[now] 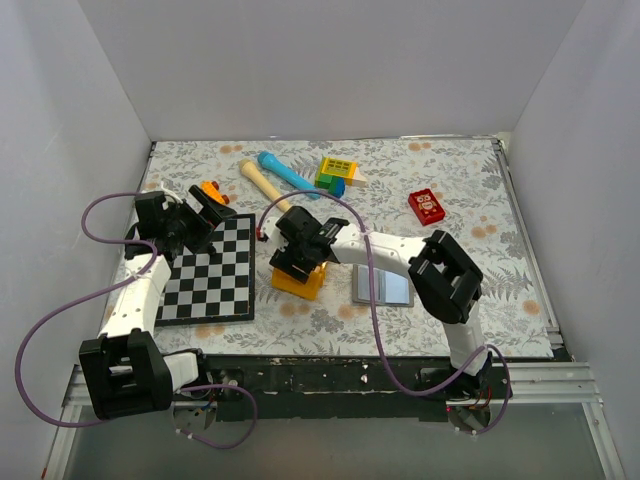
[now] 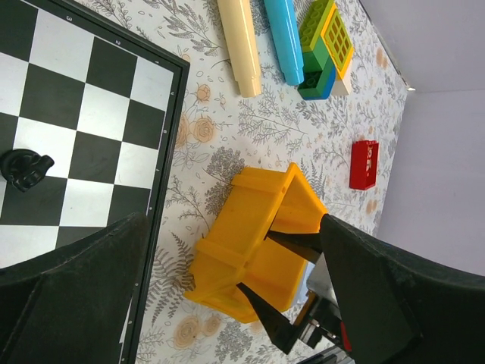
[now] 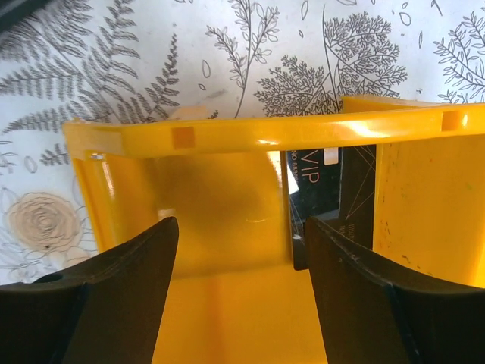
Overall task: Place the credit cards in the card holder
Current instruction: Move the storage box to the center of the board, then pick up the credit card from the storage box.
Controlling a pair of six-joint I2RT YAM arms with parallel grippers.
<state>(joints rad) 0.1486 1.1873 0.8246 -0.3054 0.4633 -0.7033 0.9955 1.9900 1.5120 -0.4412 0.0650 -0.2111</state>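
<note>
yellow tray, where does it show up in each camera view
top external: the yellow tray sits just below centre, right of the chessboard.
left wrist: lower middle, again right of the chessboard's edge.
right wrist: it fills most of the picture, seen close from above its rim.
shared landmark: the floral cloth around the tray shows in all three views.

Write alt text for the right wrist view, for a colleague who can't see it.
The right gripper is open, its fingers pointing into a yellow tray with nothing between them. A black card marked VIP sits inside the tray, close to one fingertip. Floral tablecloth shows beyond the rim.
</note>
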